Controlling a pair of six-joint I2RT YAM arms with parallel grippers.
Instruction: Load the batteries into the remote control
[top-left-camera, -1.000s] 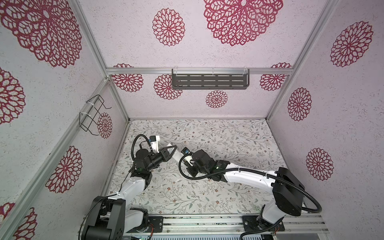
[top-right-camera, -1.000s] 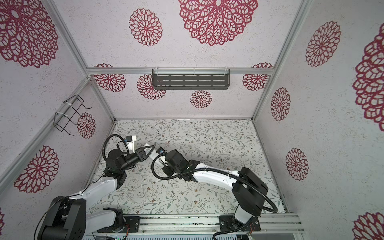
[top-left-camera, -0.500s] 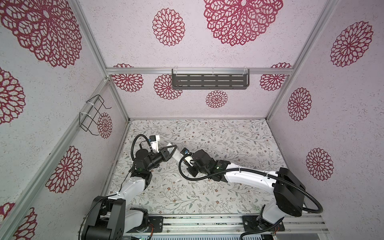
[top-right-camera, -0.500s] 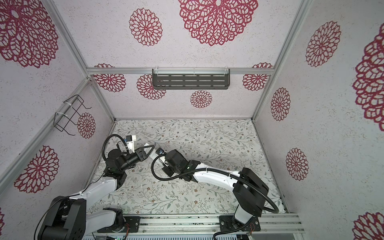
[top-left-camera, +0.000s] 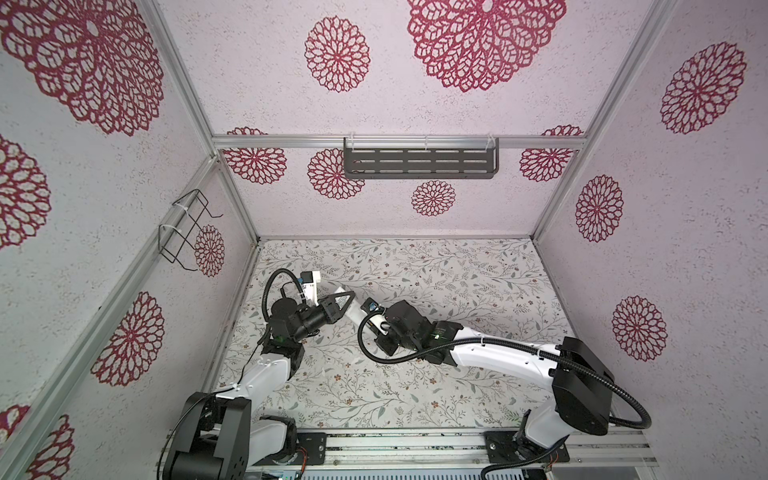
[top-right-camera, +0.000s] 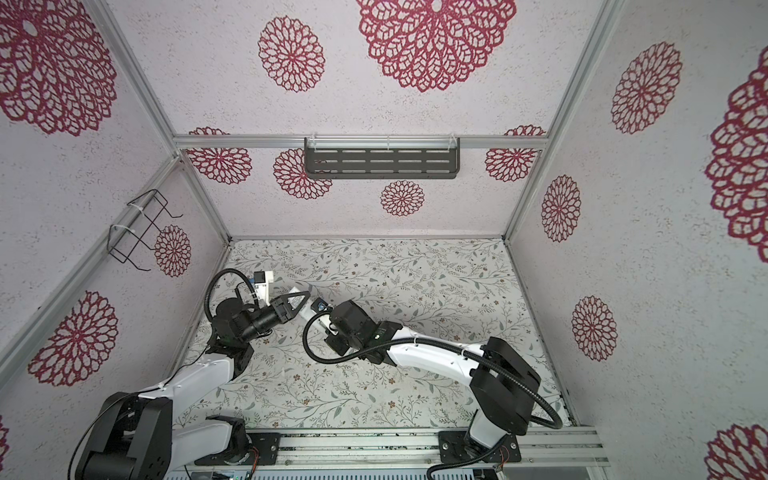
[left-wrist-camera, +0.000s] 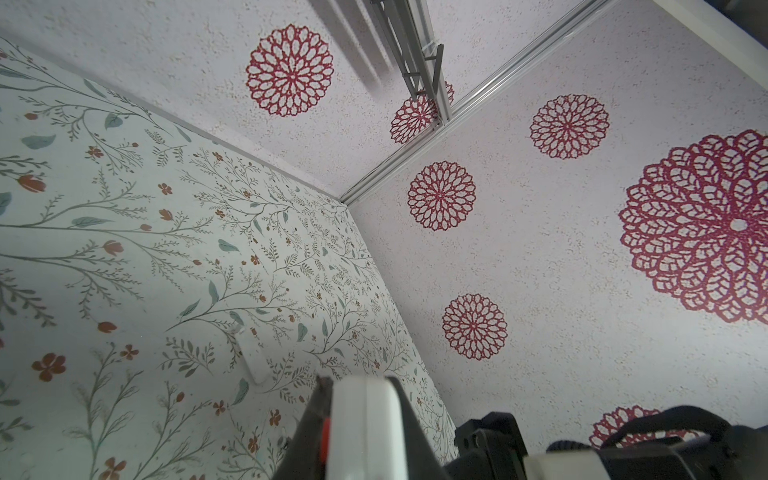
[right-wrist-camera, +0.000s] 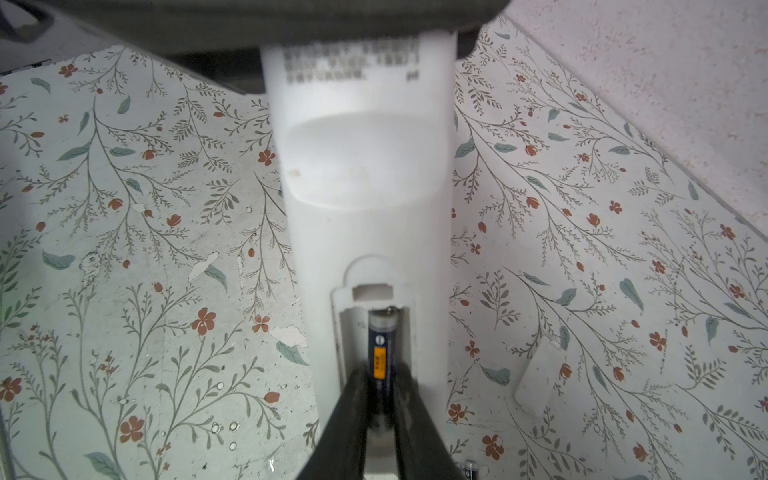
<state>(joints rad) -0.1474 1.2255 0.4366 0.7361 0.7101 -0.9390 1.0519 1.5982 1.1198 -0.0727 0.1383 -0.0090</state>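
Two batteries (right-wrist-camera: 380, 353): one in remote control (right-wrist-camera: 361, 166), one loose.
Left gripper (left-wrist-camera: 357, 386): pinching remote control.
Right gripper (right-wrist-camera: 380, 376): we can't tell grip.

Table (top-left-camera: 457, 291), floral-print covering, scuffed. Lying on it: one white battery cover (right-wrist-camera: 536, 374); one dark battery (right-wrist-camera: 471, 466) near the cover.

The remote control (right-wrist-camera: 361, 187) is a long, slim white bar held clear of the table (right-wrist-camera: 145, 291). Its far end is clamped in the left gripper (left-wrist-camera: 359, 384), and its plain back, with the open battery recess (right-wrist-camera: 405, 332), faces the right wrist camera. One battery (right-wrist-camera: 383, 353), dark with an orange label and a silvery tip, lies lengthwise in the recess between the tips of the right gripper (right-wrist-camera: 381, 376); whether they press on it cannot be told. A second battery (right-wrist-camera: 471, 467) lies on the table near the remote, mostly cut off at the edge of the view.
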